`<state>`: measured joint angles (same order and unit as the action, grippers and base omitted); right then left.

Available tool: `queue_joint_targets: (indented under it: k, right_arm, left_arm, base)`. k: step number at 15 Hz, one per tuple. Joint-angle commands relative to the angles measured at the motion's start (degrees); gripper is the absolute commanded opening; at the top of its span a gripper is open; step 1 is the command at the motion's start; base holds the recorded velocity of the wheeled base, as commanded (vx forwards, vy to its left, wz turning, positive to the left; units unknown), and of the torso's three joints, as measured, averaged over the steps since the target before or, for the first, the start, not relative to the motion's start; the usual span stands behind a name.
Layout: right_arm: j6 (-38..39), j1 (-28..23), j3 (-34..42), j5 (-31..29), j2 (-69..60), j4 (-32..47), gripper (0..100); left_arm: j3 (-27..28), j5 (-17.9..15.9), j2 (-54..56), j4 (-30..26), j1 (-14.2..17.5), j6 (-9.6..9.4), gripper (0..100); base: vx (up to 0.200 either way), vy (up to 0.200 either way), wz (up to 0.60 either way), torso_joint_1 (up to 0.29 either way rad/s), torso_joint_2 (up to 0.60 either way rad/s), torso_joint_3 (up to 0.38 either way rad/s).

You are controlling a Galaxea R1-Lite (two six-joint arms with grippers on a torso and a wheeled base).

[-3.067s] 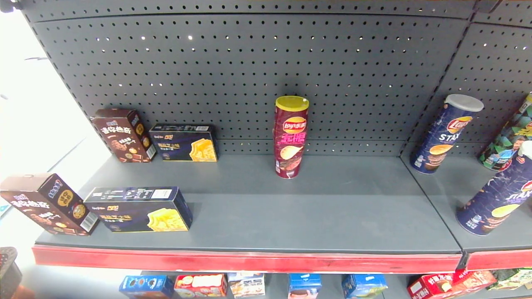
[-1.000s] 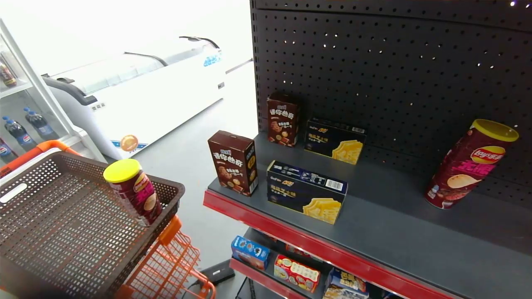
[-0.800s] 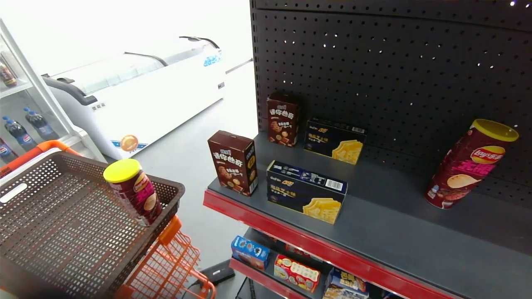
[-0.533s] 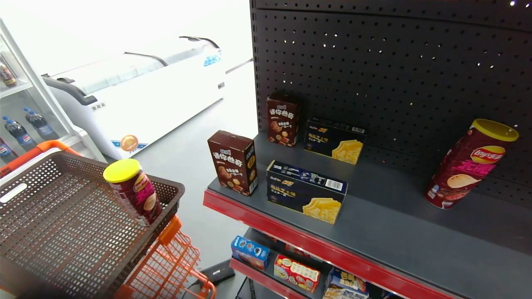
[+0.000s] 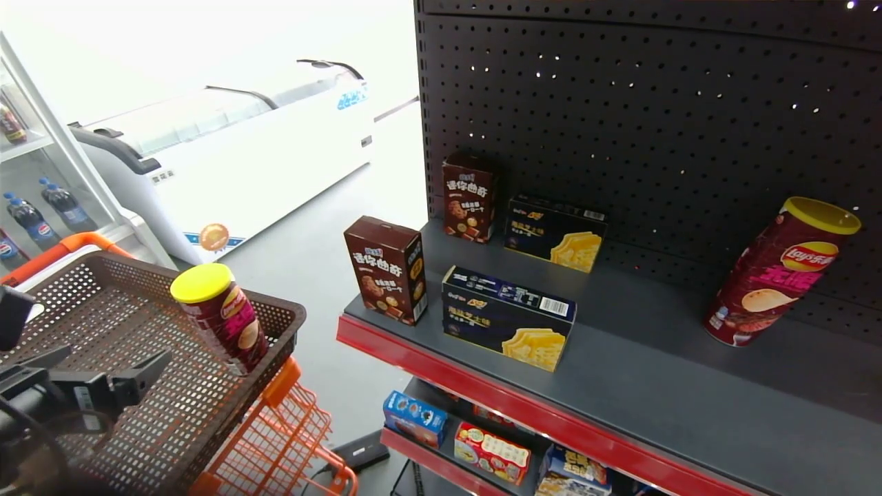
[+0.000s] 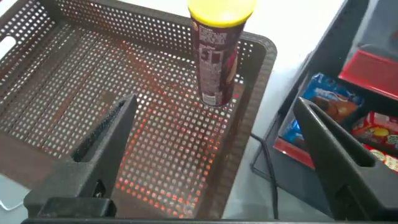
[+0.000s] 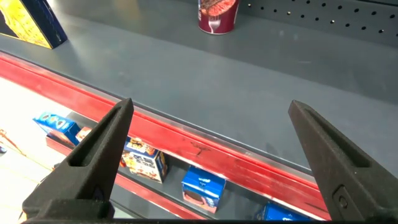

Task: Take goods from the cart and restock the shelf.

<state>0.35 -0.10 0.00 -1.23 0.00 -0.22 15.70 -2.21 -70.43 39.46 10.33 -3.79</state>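
Note:
A maroon chips can with a yellow lid stands upright at the far right corner of the brown perforated cart basket. My left gripper hangs open over the basket, a short way left of the can. In the left wrist view the can stands ahead of the open left gripper, apart from both fingers. A matching chips can stands on the grey shelf at the right. My right gripper is open and holds nothing, above the shelf's red front edge.
Two brown cookie boxes and two dark blue boxes stand on the shelf's left part. A lower shelf holds small boxes. The orange cart frame sits just left of the shelf. A white freezer stands behind.
The head camera swung from facing the shelf to the cart on the left. Within the last half second my left gripper came into view over the basket. The can has not moved.

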Motion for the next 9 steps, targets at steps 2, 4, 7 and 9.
queue_joint_targets:
  k: [2, 4, 7, 9]
  right_arm:
    - [0.0, 0.0, 0.0, 0.0, 0.1, 0.0, 100]
    - [0.0, 0.0, 0.0, 0.0, 0.1, 0.0, 100]
    - [0.0, 0.0, 0.0, 0.0, 0.1, 0.0, 100]
    - [0.0, 0.0, 0.0, 0.0, 0.1, 0.0, 100]
  left_arm:
    - [-0.1, -0.3, -20.5, 15.9, 0.0, -0.08, 100]
    - [0.0, -0.3, -23.4, 19.4, -0.5, 0.01, 100]
    - [0.6, -0.6, -34.3, 35.3, -0.7, -0.43, 100]
    - [1.6, -1.6, -38.5, 40.6, -0.7, -1.57, 100]
  base:
    - [0.0, 0.0, 0.0, 0.0, 0.0, 0.0]
    - [0.0, 0.0, 0.0, 0.0, 0.0, 0.0]
    - [0.0, 0.0, 0.0, 0.0, 0.0, 0.0]
    - [0.0, 0.0, 0.0, 0.0, 0.0, 0.0]
